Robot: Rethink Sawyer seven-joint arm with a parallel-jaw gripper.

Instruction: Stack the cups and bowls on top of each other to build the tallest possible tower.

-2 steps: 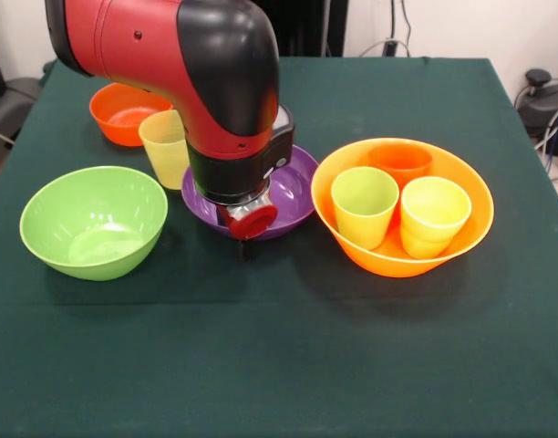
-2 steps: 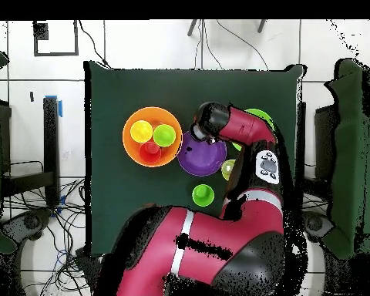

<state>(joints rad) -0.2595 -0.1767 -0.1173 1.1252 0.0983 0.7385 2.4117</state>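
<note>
Purple bowl [image 1: 295, 187] under tool [image 1: 249, 222], tool's grip state not discernible: light, glossy, likely slippery; hold by rim.

1. Dark green tablecloth [image 1: 288, 365] covers the whole table.
2. Black cables [image 2: 45, 223] lie tangled on the floor left of the table, overhead view.
3. Dark object [image 1: 541, 96] sits at far right, beyond the table edge.

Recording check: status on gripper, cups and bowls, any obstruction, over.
Gripper down over purple bowl, fingers unreadable. Three cups sit inside yellow-orange bowl. No tower yet. Arm hides part of the table.
</note>
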